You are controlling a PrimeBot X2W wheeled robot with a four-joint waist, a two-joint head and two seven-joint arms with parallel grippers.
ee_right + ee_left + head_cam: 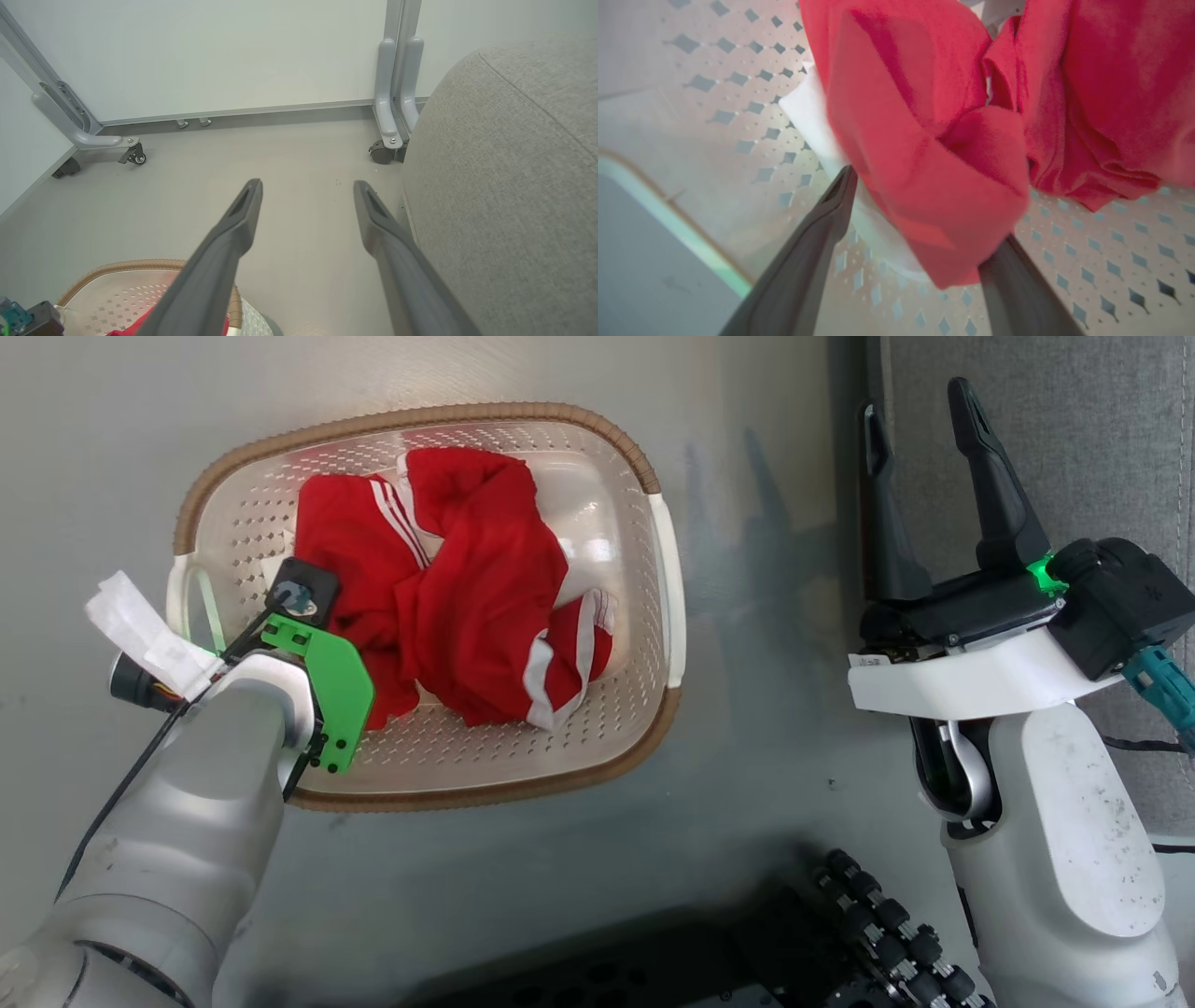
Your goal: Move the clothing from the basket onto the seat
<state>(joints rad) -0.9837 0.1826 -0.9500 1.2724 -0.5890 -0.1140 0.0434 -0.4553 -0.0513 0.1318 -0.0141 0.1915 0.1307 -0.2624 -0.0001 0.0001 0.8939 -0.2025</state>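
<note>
One oval cream-white plastic laundry basket (420, 416) with perforated sides and a brown woven-look rim stands on the smooth grey floor (747, 756). In it lies one rumpled heap of bright red soft clothing (467, 597) with white stripes and white trim. Whether the heap is one garment or two cannot be told from its folds. It covers the middle of the basket's bottom. One large grey woven-fabric seat (1074, 429) shows at the upper right of the head view, well apart from the basket, with bare floor between them.

There are two claws. The left claw (924, 214) is down inside the basket at the left end of the heap. In the head view the pale forearm (215, 775) and one green bracket (336, 691) cover its fingers. In its own wrist view its two dark fingers stand wide apart, with a fold of the red cloth and a strip of white trim between them. The cloth drapes over the tip of the finger on that view's right. The other fingertip (844, 184) lies just beside the white trim. The fingers are not pressed together on the fabric.

The right claw (917, 401) hangs over the floor just beside the seat's edge, its two fingers moderately spread, holding and touching nothing. Its wrist view shows the seat's rounded corner on the right, the basket's rim at the lower left, and pale wall panels on grey wheeled feet (387, 116) beyond.
</note>
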